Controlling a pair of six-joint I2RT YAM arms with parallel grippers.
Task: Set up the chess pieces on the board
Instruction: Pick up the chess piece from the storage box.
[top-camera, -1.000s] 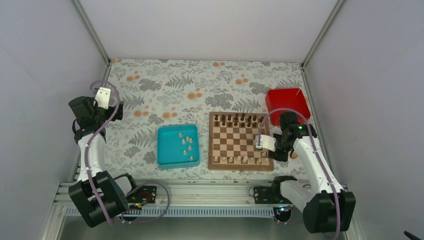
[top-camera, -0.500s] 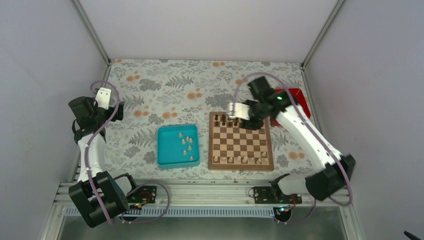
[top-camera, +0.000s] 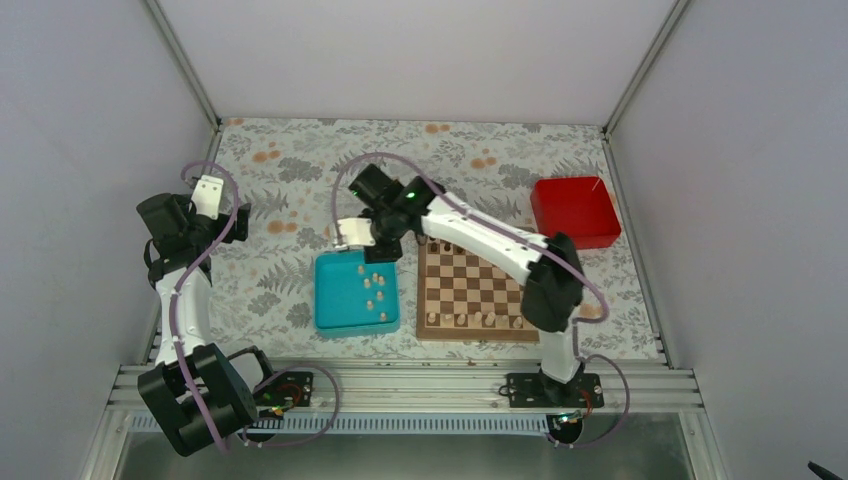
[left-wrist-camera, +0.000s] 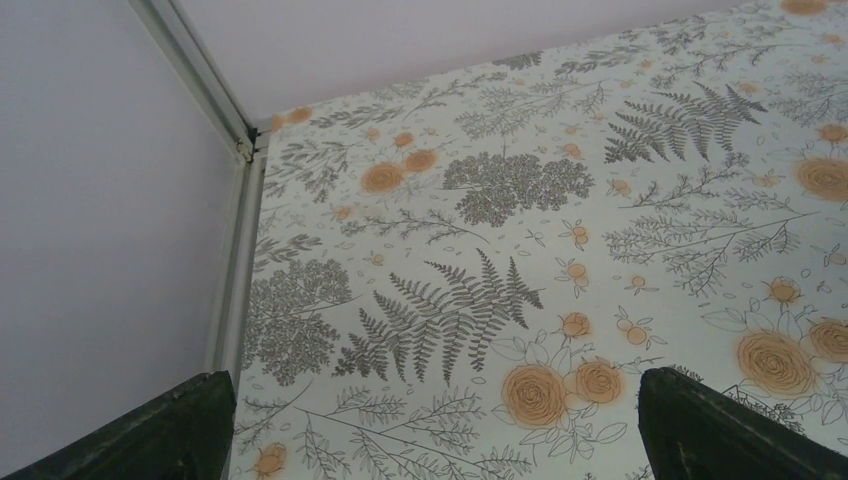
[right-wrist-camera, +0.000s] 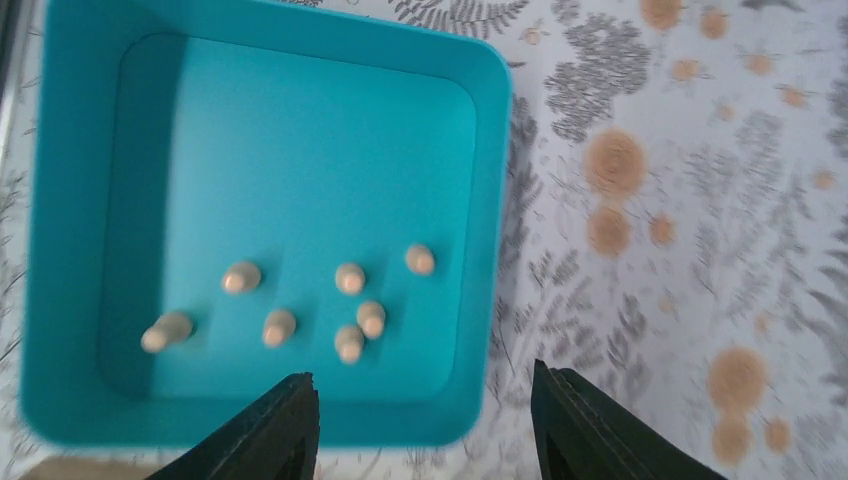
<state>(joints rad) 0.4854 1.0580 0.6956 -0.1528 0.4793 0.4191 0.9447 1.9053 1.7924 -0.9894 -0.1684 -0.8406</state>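
Observation:
Several pale chess pieces (top-camera: 373, 289) lie in a teal tray (top-camera: 335, 295) left of the board (top-camera: 472, 287). More pale pieces (top-camera: 475, 320) stand on the board's near row. The right arm crosses the board's far edge and hides most of the dark pieces there. My right gripper (top-camera: 352, 236) is open and empty above the tray's far right corner. In the right wrist view the pale pieces (right-wrist-camera: 350, 278) lie in the tray (right-wrist-camera: 300, 150), and the gripper (right-wrist-camera: 425, 430) straddles the tray's wall. My left gripper (top-camera: 207, 190) is open and empty at the far left, over bare cloth (left-wrist-camera: 430, 430).
A red box (top-camera: 574, 210) sits right of the board's far corner. The floral tablecloth (top-camera: 300, 180) runs to white walls on three sides. The right arm's links stretch from its base across the board. A metal rail (top-camera: 400, 385) lies along the near edge.
My right arm has swung left from the board's right side, across its far edge, to above the teal tray. The left arm has not moved.

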